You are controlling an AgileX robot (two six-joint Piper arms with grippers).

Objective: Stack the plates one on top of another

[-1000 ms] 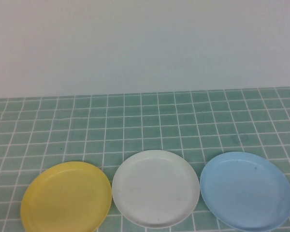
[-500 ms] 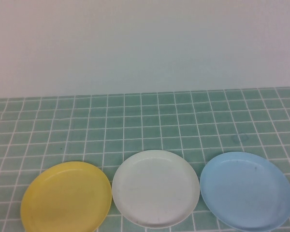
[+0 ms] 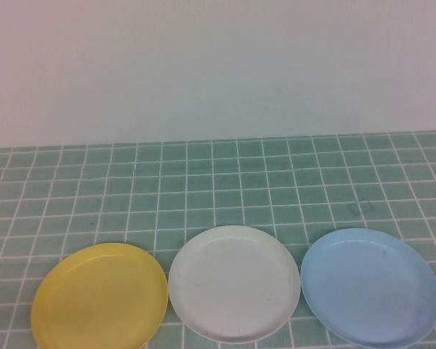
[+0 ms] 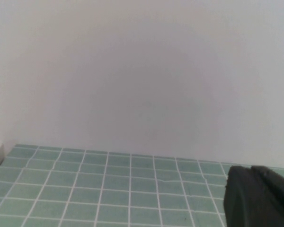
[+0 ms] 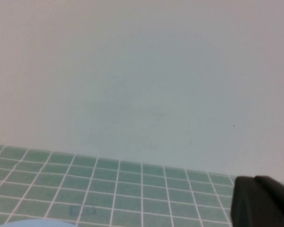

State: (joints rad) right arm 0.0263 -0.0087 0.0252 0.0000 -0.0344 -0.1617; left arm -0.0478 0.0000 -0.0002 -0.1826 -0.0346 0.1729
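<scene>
Three plates side by side along the near edge of a green tiled table (image 3: 225, 174), unstacked: yellow plate (image 3: 99, 298) at left, white plate (image 3: 234, 283) in the middle, light blue plate (image 3: 370, 287) at right, rims nearly touching. Left gripper (image 4: 258, 198) and right gripper (image 5: 262, 202) raised above the table, facing the white wall (image 3: 218, 65), fingers pressed together, holding nothing.
</scene>
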